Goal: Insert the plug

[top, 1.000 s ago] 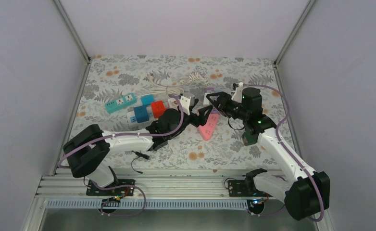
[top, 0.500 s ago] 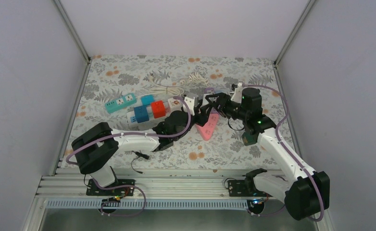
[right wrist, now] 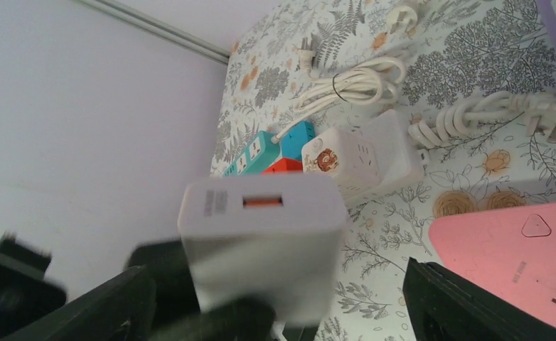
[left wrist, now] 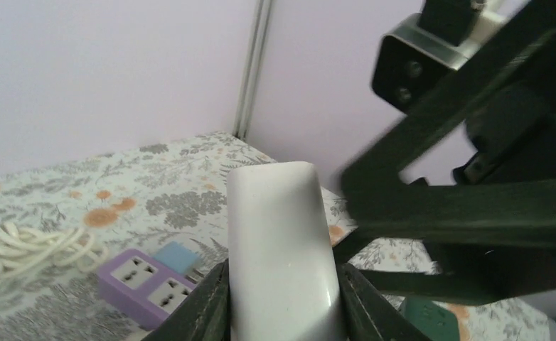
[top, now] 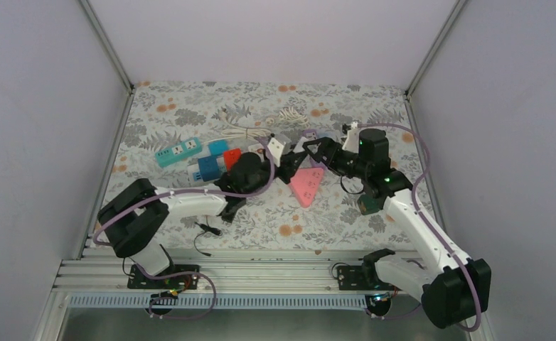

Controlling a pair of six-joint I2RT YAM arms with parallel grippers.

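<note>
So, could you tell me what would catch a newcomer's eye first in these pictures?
Probably the head-on meeting at mid-table: the left fingers pinch a white charger, and the right fingers spread wide on either side of it. Close beside them lies a pink power strip, with coloured socket blocks clustered to its left.

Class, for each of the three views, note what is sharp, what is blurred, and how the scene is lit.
Top external: soft, even light, no glare, everything sharp. Left wrist: white charger fairly crisp, the right arm's fingers beside it smeared. Right wrist: charger and those fingers blurred; pink power strip and cables behind sharp.
</note>
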